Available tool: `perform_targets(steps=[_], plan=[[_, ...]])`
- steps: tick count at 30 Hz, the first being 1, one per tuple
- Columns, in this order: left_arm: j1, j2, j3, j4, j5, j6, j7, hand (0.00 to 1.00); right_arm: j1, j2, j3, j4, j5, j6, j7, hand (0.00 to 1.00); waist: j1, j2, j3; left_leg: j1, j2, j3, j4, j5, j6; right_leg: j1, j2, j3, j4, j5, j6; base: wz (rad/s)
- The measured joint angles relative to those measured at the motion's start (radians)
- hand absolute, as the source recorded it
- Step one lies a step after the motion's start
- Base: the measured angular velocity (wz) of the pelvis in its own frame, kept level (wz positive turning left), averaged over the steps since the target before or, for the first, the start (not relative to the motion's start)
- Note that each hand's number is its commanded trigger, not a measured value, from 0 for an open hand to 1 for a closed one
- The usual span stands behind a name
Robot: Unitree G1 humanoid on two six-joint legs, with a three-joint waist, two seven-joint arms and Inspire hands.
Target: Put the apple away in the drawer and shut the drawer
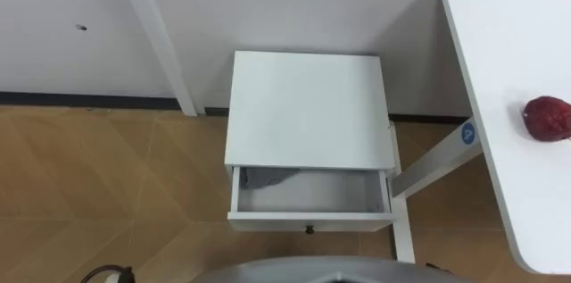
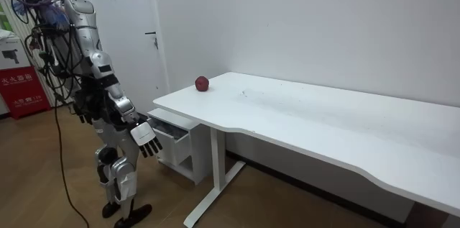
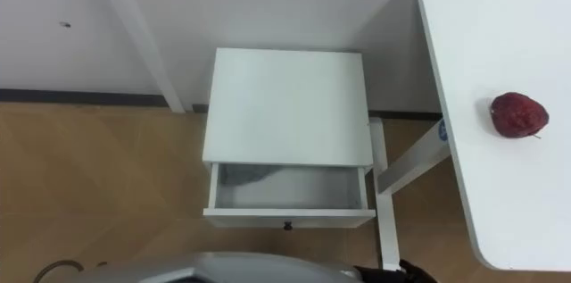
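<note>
A white table (image 1: pixel 513 42) fills the right. Left of it, against the far wall, stands a white cabinet (image 1: pixel 308 104), its drawer (image 1: pixel 330 194) pulled open. The right hand (image 2: pixel 146 139) hangs spread near the drawer. The apple (image 1: pixel 546 119) lies on the table.

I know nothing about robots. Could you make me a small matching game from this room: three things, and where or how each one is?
Things:
A apple
B drawer
C nightstand

Place or state:
1 pulled open
2 lying on the white table
3 standing beside that table's leg

Pairs: A-2, B-1, C-3.
</note>
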Motion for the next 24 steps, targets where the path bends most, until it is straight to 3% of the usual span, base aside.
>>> perform_targets(steps=[8, 14, 17, 20, 21, 22, 24], plan=[[-0.01, 0.0, 0.0, 0.0, -0.001, 0.0, 0.0, 0.0, -0.004, 0.0, 0.001, -0.002, 0.004, 0.0, -0.002, 0.0, 0.001, 0.0, -0.0015, -0.002, 0.0, 0.0, 0.0, 0.0, 0.0, -0.001, 0.0, 0.003, 0.001, 0.0, 0.0, 0.0], [-0.011, -0.001, 0.003, 0.001, -0.006, -0.001, 0.001, 0.0, -0.004, 0.006, -0.004, 0.009, 0.116, 0.0, -0.022, 0.0, 0.0, -0.004, -0.0016, 0.003, 0.0, 0.004, 0.001, 0.0, 0.0, 0.001, 0.001, 0.023, 0.001, 0.0, 0.0, -0.01], [-0.006, -0.005, 0.033, 0.0, -0.002, -0.008, 0.004, 0.0, 0.001, 0.007, -0.074, 0.005, 0.265, 0.001, -0.031, 0.0, 0.0, -0.004, -0.0008, 0.008, 0.001, 0.014, -0.002, 0.0, 0.0, 0.003, 0.001, 0.03, 0.0, 0.0, 0.0, -0.09], [0.011, -0.003, 0.053, -0.022, -0.009, -0.018, 0.009, 0.0, 0.004, 0.007, -0.173, -0.023, 0.434, 0.002, -0.065, 0.0, -0.028, -0.003, -0.0006, 0.008, 0.001, 0.015, -0.001, 0.0, 0.0, 0.003, 0.001, 0.036, 0.002, 0.0, 0.0, 0.0], [0.013, -0.003, 0.075, -0.021, -0.023, -0.025, 0.009, 0.0, 0.013, 0.007, -0.23, -0.054, 0.512, 0.002, -0.076, 0.0, -0.036, -0.009, 0.0031, 0.006, 0.001, 0.016, -0.001, 0.0, 0.0, 0.0, 0.002, 0.045, 0.003, 0.0, 0.0, -0.06], [0.015, -0.003, 0.101, -0.021, -0.031, -0.029, 0.016, 0.0, 0.018, 0.007, -0.286, -0.077, 0.628, 0.001, -0.088, 0.0, -0.046, -0.002, -0.0002, 0.007, 0.001, 0.018, 0.0, 0.0, 0.0, 0.0, 0.002, 0.051, 0.003, 0.0, 0.0, -0.07], [0.022, -0.002, 0.119, -0.021, -0.043, -0.029, 0.031, 0.0, 0.017, -0.002, -0.344, -0.083, 0.78, -0.003, -0.109, 0.0, -0.056, -0.005, 0.0007, 0.009, 0.002, 0.027, -0.001, 0.0, 0.0, -0.001, 0.003, 0.056, 0.003, 0.0, 0.0, -0.13]])
